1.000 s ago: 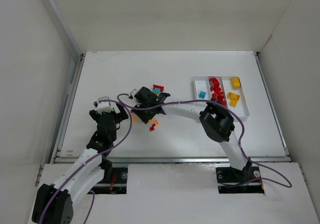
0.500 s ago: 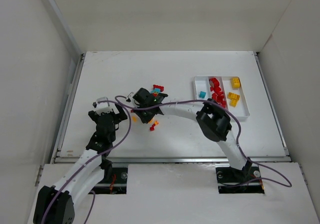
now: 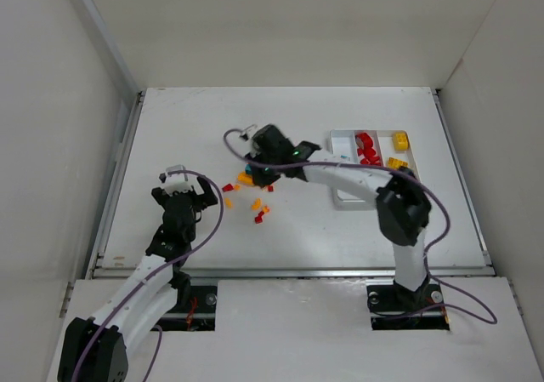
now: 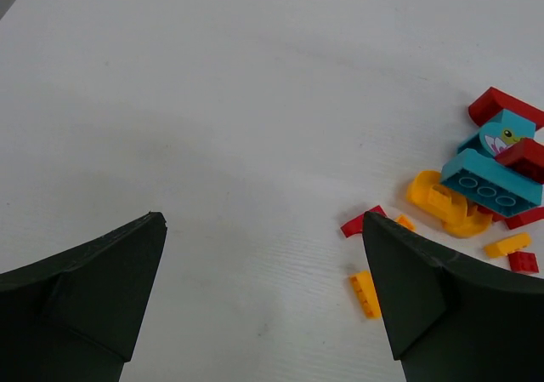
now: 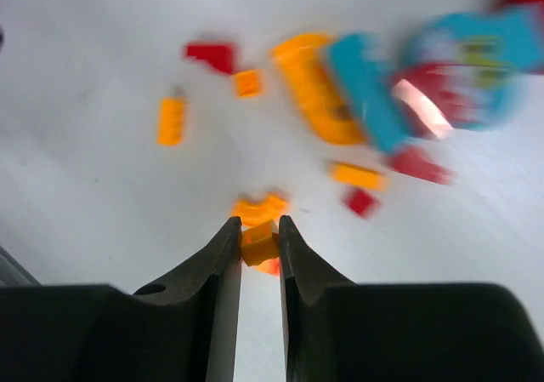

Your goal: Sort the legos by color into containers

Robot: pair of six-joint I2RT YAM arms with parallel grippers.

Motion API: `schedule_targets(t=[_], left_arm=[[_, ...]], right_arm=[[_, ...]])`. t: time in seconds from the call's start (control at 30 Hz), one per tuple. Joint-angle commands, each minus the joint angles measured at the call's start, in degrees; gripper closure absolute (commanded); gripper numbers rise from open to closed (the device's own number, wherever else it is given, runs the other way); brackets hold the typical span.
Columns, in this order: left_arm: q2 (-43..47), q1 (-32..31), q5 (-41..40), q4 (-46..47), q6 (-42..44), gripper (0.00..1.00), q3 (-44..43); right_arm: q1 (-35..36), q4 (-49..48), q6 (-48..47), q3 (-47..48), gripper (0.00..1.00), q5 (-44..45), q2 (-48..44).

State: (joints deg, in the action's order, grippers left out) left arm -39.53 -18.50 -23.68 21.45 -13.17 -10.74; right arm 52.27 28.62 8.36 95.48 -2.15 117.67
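My right gripper (image 5: 258, 229) is shut on a small orange lego (image 5: 259, 244) and holds it above the loose legos; the view is blurred. Below it lie a teal brick (image 5: 365, 88), a curved orange piece (image 5: 314, 84) and small red and orange bits. In the top view the right gripper (image 3: 255, 168) hangs over the scattered pile (image 3: 255, 202) at the table's middle. My left gripper (image 4: 262, 218) is open and empty, left of the pile (image 4: 489, 186). The white tray (image 3: 418, 182) holds red (image 3: 367, 148) and yellow (image 3: 399, 141) legos.
The right arm's forearm (image 3: 348, 176) lies across the tray's left part and hides it. White walls stand around the table on the left, right and far sides. A purple cable (image 3: 212, 220) loops beside the left arm.
My right gripper has moved up and to the right off the pile with the orange lego in it, and its elbow has swung right. Pieces it covered now show. The left arm has hardly moved.
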Motion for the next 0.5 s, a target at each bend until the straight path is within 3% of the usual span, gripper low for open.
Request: schedule_targets(t=[0.0, 0.27, 0.47], left_arm=[[0.2, 0.3, 2.3, 2.4, 1.5, 0.0, 0.3], [-1.3, 0.8, 4.1, 2.9, 2.0, 0.0, -0.2], [-3.1, 0.8, 5.7, 3.4, 2.5, 0.0, -0.8]], right_arm=[[-9.2, -6.7, 7.6, -4.5, 1.0, 4.8, -12.5], [-39.3, -5.9, 8.5, -25.5, 1.0, 7.3, -27.1], [-55.3, -3.2, 9.6, -30.7, 1.0, 8.0, -26.6]])
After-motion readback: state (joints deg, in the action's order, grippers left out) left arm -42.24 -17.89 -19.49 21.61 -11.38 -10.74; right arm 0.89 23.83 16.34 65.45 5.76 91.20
